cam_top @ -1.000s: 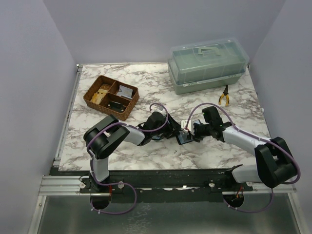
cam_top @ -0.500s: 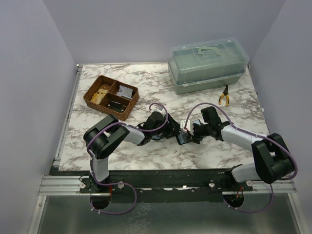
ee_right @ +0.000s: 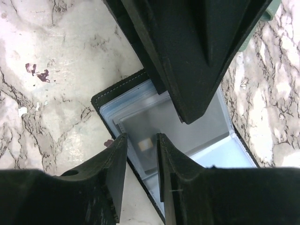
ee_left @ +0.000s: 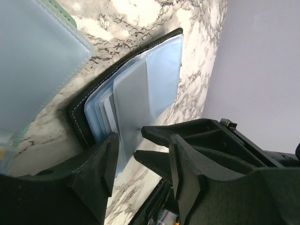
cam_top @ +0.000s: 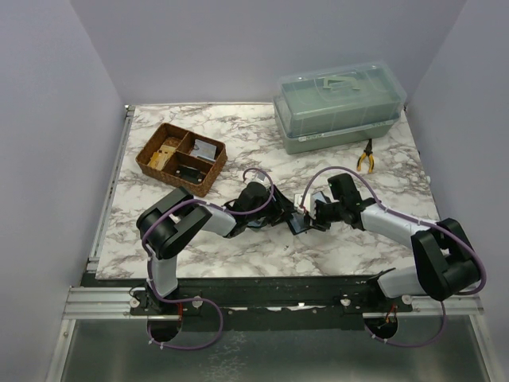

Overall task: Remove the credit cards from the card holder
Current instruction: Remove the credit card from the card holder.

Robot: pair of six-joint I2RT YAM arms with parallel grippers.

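Note:
The black card holder lies open on the marble between both arms, its grey-blue inside facing up. A pale blue-grey credit card with a gold chip lies inside a frosted see-through pocket; it shows again in the left wrist view. My right gripper hovers over that card's end, jaws narrow but with a clear gap. Its two pointed fingertips reach the card's edge. My left gripper is open, and one of its fingers rests on the holder's inside.
A brown wicker divided tray with small items sits at the back left. At the back right stands a pale green lidded plastic box, with yellow-handled pliers in front of it.
The right gripper's jaws opened a little and then narrowed over the card's end. The right arm has edged slightly left toward the holder. The left arm has held still.

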